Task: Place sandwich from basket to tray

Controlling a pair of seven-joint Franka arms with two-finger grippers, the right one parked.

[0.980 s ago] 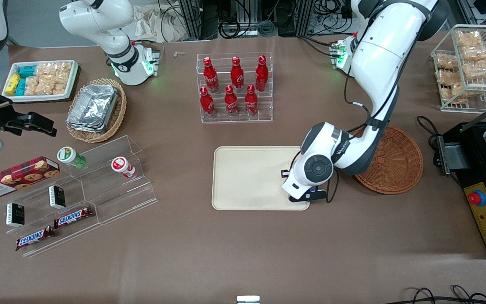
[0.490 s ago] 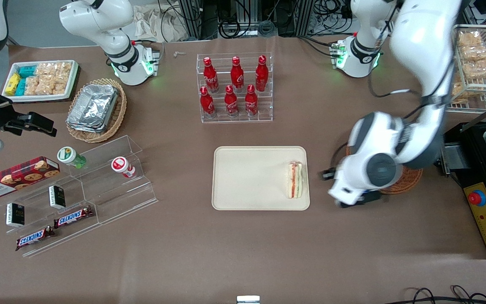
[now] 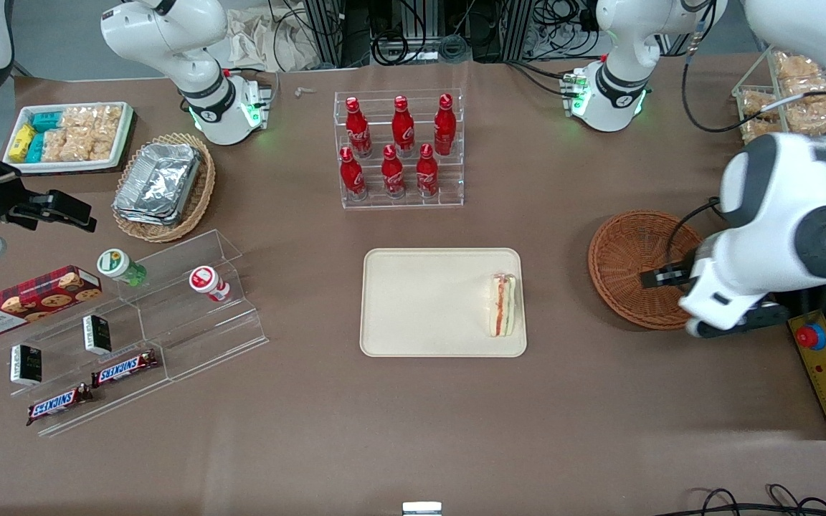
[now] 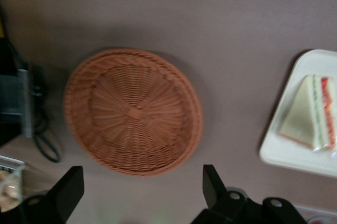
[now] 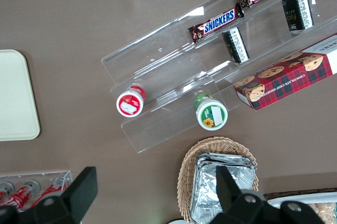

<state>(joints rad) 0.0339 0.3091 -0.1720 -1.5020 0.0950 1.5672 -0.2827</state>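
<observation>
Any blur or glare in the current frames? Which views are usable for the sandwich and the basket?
Left wrist view: slightly soft all over; wrapped triangular sandwich on the cream rectangular tray and the round reddish-brown wicker basket still readable, open gripper above the basket's edge, holding nothing. Front view: sharp, even light, soft shadows; sandwich clear, gripper visible at the end of the arm.

"SNICKERS" on two bars (image 5: 218, 22) — "Walkers" on the cookie box (image 3: 26, 299)
</observation>
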